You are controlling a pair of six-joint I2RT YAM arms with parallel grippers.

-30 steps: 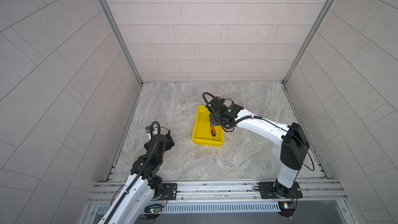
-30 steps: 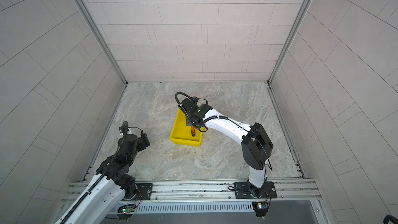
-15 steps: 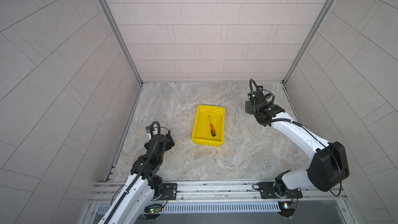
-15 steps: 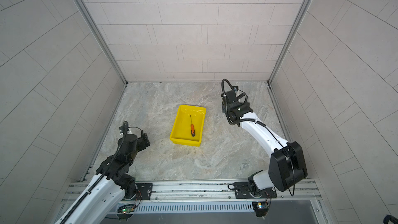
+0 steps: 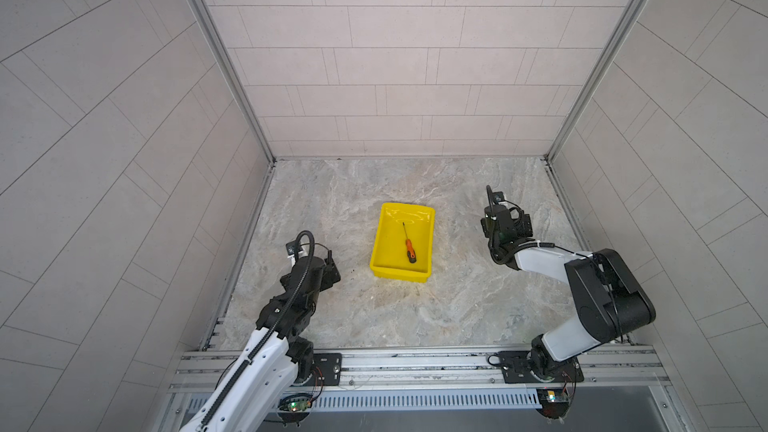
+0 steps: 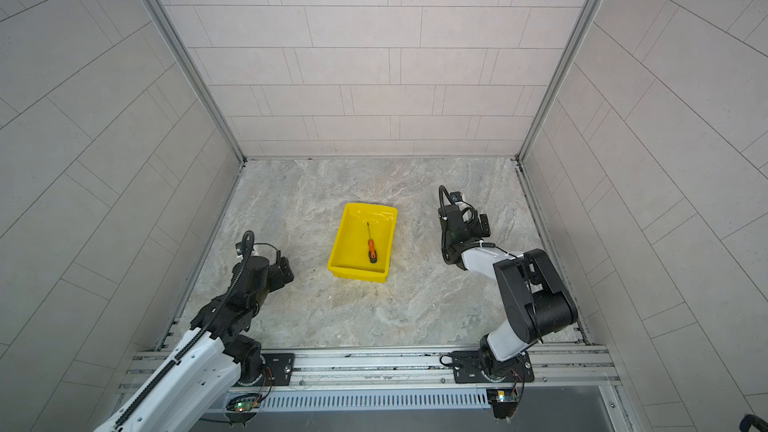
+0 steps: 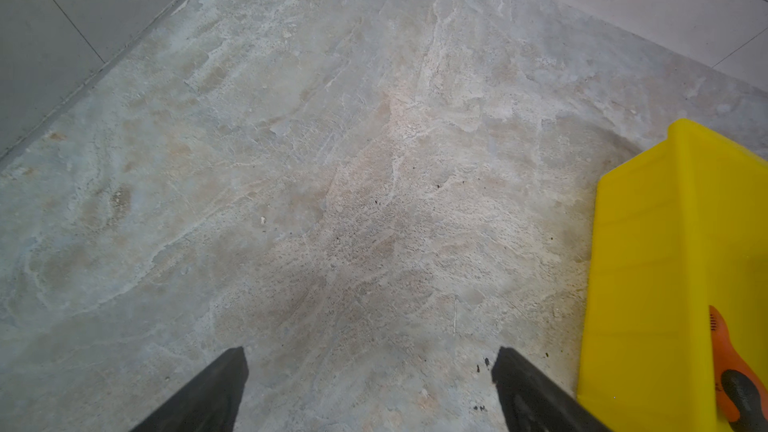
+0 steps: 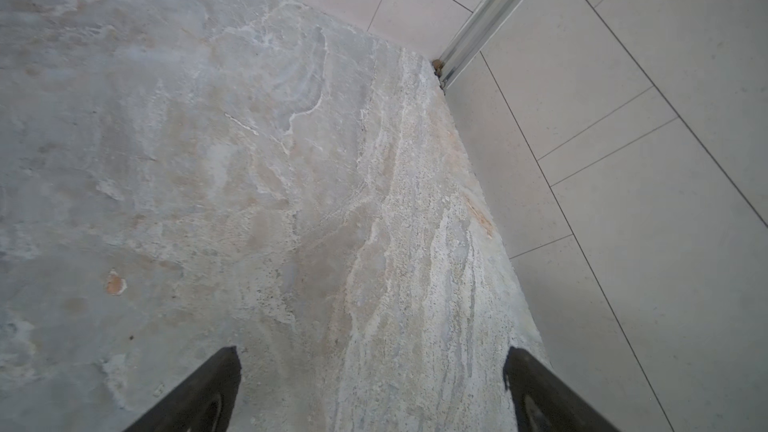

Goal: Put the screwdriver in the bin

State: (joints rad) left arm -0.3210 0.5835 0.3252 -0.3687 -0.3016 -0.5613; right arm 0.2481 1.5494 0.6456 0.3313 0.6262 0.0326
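Observation:
The screwdriver point(image 5: 409, 248) point(image 6: 371, 249), orange-and-black handle with a thin dark shaft, lies loose on the floor of the yellow bin point(image 5: 380, 238) point(image 6: 338, 243) at the middle of the table, handle toward the front. My right gripper point(image 5: 513, 222) point(image 6: 469, 222) hovers well to the right of the bin; in its wrist view it point(image 8: 372, 357) stands open over bare stone. My left gripper point(image 5: 322, 272) point(image 6: 278, 272) rests left of the bin, open and empty point(image 7: 370, 357). The left wrist view shows the bin's wall point(image 7: 648, 263) and the screwdriver's handle point(image 7: 731, 367) at the edge.
Tiled walls enclose the marbled stone table on three sides, with metal corner posts point(image 8: 490, 6). The right gripper faces the back right corner. An aluminium rail point(image 5: 415, 361) carrying both arm bases runs along the front edge.
The right gripper let go of the screwdriver inside the bin, opened wide, and drew back to the right. The screwdriver now lies free. The left arm has moved slightly to the right.

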